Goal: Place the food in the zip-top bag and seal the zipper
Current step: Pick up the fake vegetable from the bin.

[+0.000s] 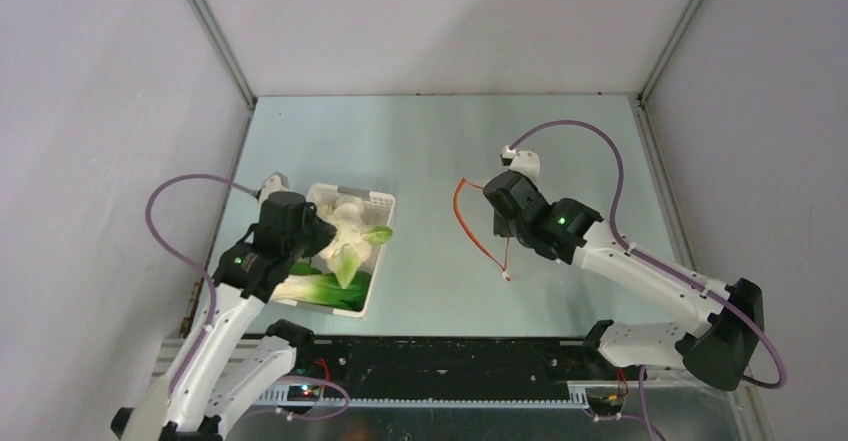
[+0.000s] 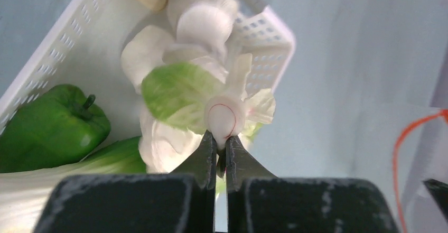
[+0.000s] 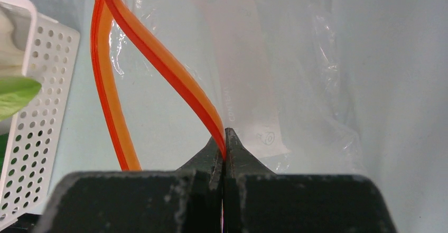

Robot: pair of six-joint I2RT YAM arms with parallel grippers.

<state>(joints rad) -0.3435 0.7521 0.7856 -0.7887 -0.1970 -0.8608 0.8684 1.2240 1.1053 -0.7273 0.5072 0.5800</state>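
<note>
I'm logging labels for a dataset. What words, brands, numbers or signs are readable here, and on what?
None reads clearly.
zip-top bag: faint vertical print and a small round mark, near the right hand pinching the zipper; too blurred to read.
cauliflower in the left hand: only a thin red curved line, no letters.
basket: no print.

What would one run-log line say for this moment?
left jaws: shut on green-leafed, white-stalked cauliflower over white perforated basket | right jaws: shut on red-orange zipper strip, clear plastic bag mouth open

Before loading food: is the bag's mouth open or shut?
Open: the zipper strips bow apart; the right gripper pinches one.
</note>
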